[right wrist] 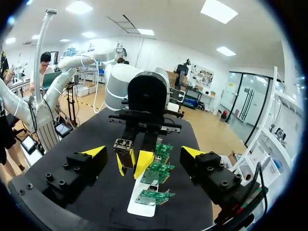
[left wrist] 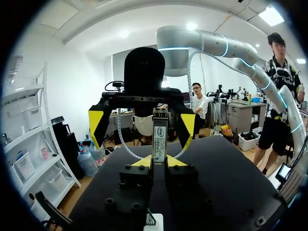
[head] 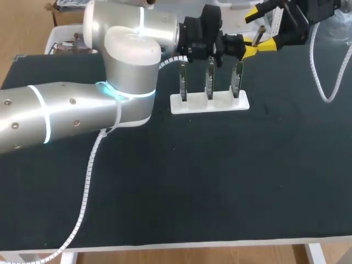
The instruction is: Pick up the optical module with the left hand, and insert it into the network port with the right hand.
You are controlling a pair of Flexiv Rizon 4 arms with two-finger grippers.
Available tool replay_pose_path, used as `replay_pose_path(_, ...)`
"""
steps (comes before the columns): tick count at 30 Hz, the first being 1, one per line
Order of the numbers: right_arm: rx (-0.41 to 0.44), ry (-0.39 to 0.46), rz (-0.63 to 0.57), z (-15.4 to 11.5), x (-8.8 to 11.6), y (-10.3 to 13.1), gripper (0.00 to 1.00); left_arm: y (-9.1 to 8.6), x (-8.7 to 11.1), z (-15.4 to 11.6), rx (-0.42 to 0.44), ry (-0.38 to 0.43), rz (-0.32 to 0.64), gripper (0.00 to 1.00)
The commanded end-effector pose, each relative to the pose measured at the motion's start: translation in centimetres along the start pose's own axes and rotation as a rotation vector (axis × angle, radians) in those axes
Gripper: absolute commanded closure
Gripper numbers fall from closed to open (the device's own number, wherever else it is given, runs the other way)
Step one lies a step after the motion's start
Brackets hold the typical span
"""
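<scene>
**A:** Bench note, handover stage. Biggest thing first?

**B:** The black table (head: 220,181), matte and flat. The silver left arm (head: 71,110) comes in from the left, and its elbow bulks just beside the left end of the rack.

**A:** The rack?

**B:** A white rack (head: 209,103), a flat plastic base toward the far middle of the table. It holds three green circuit boards (head: 209,77) upright in a row. Standing them on edge presumably keeps their connector faces reachable. From here I can't pick out which part is the network port.

**A:** Claws?

**B:** The left gripper (left wrist: 159,162) is clenched on the optical module (left wrist: 160,134), a slim metal bar with a white label. It pinches only the lower end, so the labelled length stands free. My guess is that leaves a place for the other claw to bite.

**A:** And the right?

**B:** The right gripper (head: 262,28) faces it, released. Its yellow tips are spread wide on either side of the module and touch nothing.

**A:** So the module is where?

**B:** In the air above the far side of the table, just past the right end of the rack and near the far edge.

**A:** Room to move?

**B:** It is tight on the left, where the left arm crowds the rack. There is open cloth in front of the rack and to its right. A white coiled cable (head: 324,82) droops from the right arm over the far right of the table. I'd judge it the only snag risk if the right arm swings down toward the boards.
</scene>
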State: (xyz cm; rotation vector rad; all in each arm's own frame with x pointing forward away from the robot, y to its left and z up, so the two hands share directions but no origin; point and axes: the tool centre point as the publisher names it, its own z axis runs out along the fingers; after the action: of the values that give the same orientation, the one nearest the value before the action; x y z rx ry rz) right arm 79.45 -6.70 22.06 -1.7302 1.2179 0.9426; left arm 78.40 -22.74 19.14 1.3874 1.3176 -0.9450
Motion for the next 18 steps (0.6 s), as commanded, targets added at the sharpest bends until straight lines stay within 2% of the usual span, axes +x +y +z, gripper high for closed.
replay_pose_path(1,0.005,0.004,-0.002,0.03,-0.23,0.16,0.0,-0.11,-0.04,-0.07,-0.003,0.002,0.0,1.0)
replay_pose_path(18,0.004,0.006,-0.014,-0.23,-0.82,0.21,0.0,-0.11,-0.04,-0.07,-0.003,0.002,0.0,1.0)
